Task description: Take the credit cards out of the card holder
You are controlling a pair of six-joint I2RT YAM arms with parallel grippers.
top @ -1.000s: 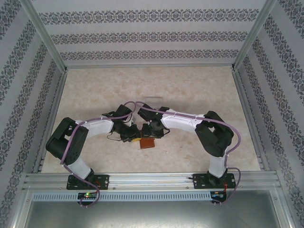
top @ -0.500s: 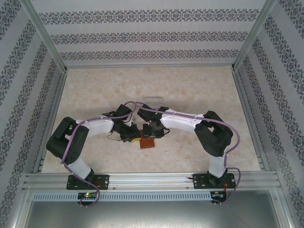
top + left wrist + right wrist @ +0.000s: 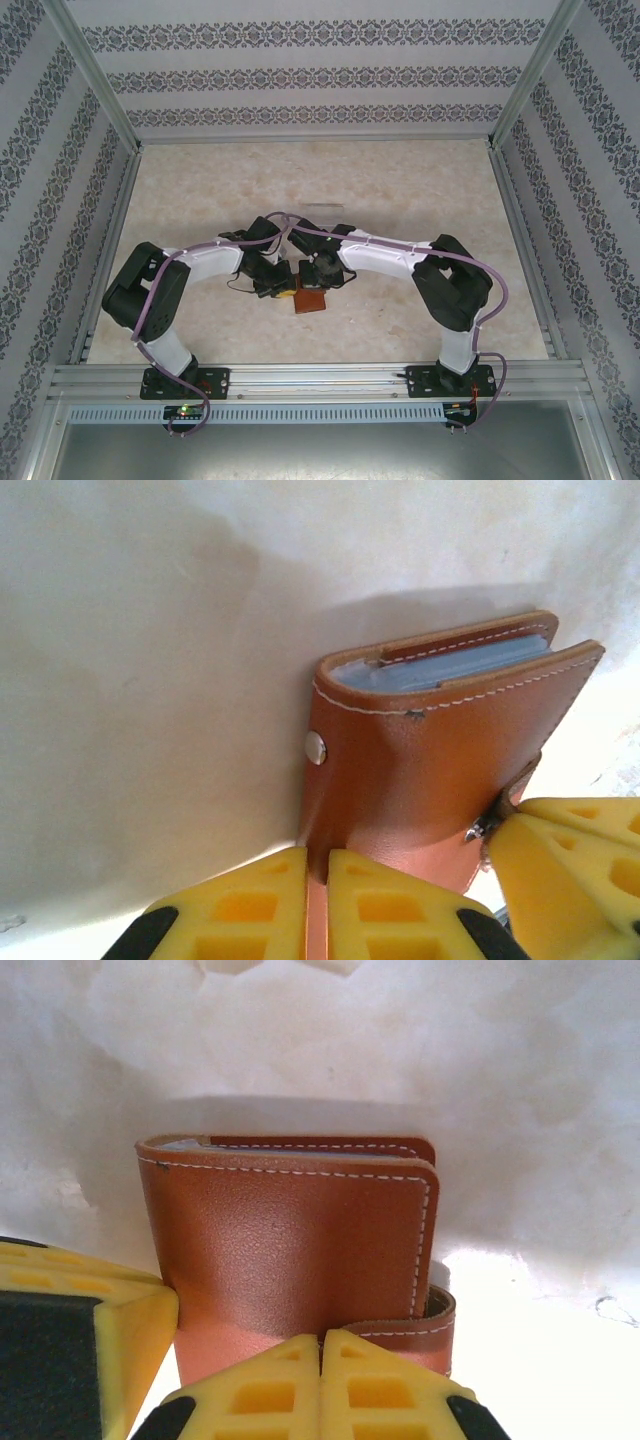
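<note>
**Folded card holder pinched between both claws**

The left claw (image 3: pixel 318 860) is clenched on one edge of the card holder (image 3: pixel 430 770), with a sliver of leather showing between its yellow fingers. The card holder sits between the claws near the middle of the pale desk (image 3: pixel 140 660). It is folded, in reddish-brown grained leather with white stitching, a round metal stud (image 3: pixel 315 746) and grey-blue pockets (image 3: pixel 440 670) at its open edge. A strap tab (image 3: pixel 415 1322) curls at one corner. The right claw (image 3: pixel 320 1345) is clenched tight, its tips against the leather beside that strap
</note>
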